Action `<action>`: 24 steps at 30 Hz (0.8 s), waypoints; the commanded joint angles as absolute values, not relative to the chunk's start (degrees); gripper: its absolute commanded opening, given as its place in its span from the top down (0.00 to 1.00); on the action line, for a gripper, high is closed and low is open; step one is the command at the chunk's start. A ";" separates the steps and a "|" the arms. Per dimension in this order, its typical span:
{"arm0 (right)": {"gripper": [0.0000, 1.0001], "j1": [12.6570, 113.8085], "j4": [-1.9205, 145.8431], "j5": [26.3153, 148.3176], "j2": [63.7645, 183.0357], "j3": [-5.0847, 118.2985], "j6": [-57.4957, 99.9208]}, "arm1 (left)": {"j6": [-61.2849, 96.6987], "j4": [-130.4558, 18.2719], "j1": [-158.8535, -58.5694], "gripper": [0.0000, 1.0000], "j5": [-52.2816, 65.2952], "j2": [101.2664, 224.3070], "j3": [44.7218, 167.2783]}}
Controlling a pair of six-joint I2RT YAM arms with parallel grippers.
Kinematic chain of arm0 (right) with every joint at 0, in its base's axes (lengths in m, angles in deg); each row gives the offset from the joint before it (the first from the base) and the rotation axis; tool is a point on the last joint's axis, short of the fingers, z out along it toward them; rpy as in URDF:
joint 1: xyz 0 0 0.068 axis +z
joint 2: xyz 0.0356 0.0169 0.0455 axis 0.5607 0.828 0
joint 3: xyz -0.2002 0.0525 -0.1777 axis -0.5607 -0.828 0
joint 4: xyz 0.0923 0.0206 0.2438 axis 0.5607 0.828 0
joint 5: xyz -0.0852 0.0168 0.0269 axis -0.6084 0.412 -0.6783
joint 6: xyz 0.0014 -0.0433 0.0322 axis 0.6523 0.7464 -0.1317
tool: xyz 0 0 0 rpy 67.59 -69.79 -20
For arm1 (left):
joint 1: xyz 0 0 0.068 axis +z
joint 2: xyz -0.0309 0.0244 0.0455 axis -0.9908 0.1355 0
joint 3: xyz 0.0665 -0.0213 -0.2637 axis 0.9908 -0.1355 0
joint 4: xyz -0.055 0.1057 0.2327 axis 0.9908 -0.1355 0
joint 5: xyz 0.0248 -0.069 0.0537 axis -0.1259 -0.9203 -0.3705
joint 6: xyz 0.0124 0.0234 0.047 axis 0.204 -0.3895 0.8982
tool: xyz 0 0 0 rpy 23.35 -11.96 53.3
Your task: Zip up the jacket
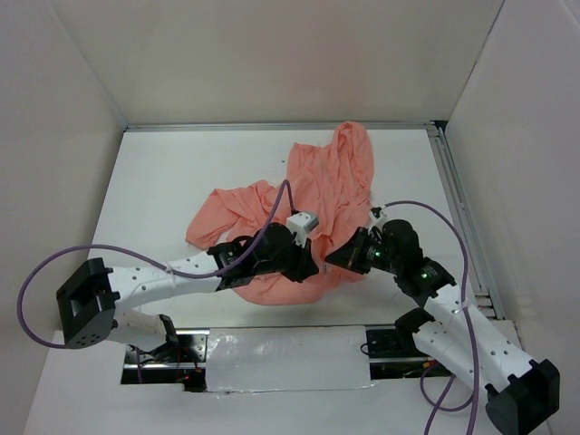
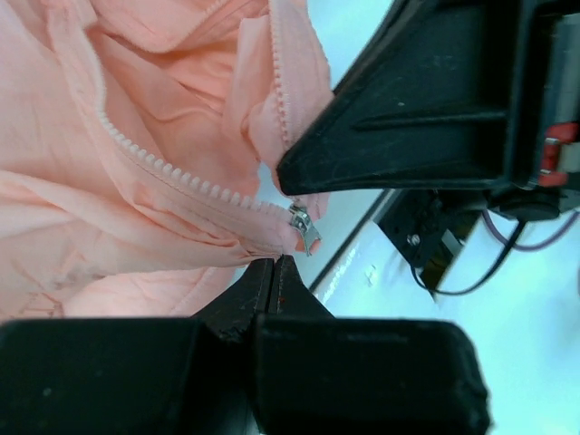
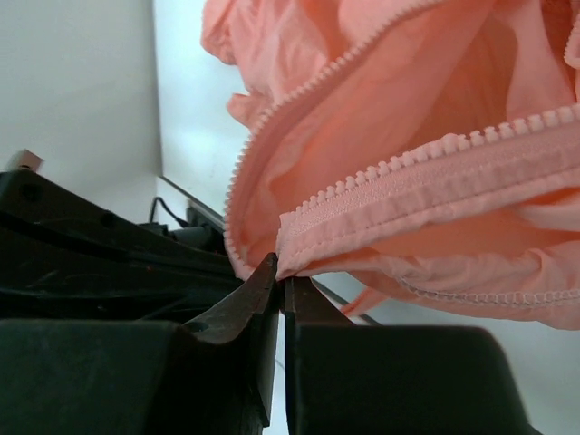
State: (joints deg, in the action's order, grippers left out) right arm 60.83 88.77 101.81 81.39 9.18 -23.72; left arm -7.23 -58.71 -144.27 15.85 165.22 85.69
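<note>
The salmon-pink jacket (image 1: 313, 186) lies crumpled and open mid-table. Both grippers meet at its near hem. My left gripper (image 1: 314, 268) is shut, its tips pinching the jacket's bottom edge (image 2: 181, 236) just below the small metal zipper slider (image 2: 304, 228). One row of zipper teeth (image 2: 163, 168) runs up and to the left from the slider. My right gripper (image 1: 335, 259) is shut on the bottom end of the other zipper tape (image 3: 408, 181), and it fills the upper right of the left wrist view (image 2: 408, 100). The jacket hangs above the right gripper's fingertips (image 3: 281, 272).
White walls enclose the table on three sides. A metal rail (image 1: 464, 227) runs along the right edge. A silver taped strip (image 1: 281, 349) lies between the arm bases at the front. Purple cables (image 1: 54, 263) loop from both arms.
</note>
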 commanded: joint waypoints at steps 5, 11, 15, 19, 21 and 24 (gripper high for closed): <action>0.85 60.21 89.12 102.53 85.64 9.45 -19.17 | -7.81 -61.01 -141.45 1.00 2.56 167.53 85.50; 0.67 60.30 91.04 101.30 85.92 7.96 -19.34 | -8.85 -63.73 -141.01 1.00 -0.53 173.86 88.67; 0.47 60.56 95.00 99.45 83.81 7.61 -18.82 | -10.70 -66.54 -140.49 1.00 -0.08 176.24 90.52; 0.40 61.87 100.01 97.17 82.23 6.64 -18.38 | -12.54 -66.19 -140.22 1.00 -1.23 176.15 90.17; 0.37 63.62 100.63 96.38 81.08 5.50 -18.91 | -12.90 -66.63 -140.04 1.00 -0.96 175.89 90.26; 0.33 66.26 102.38 93.23 79.50 5.05 -19.87 | -13.87 -67.42 -139.69 1.00 -0.70 175.62 90.26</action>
State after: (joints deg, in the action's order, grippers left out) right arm 64.08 98.65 97.24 81.21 5.64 -19.59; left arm -11.90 -66.73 -140.23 0.44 176.55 87.96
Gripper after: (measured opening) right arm 0.661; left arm 0.041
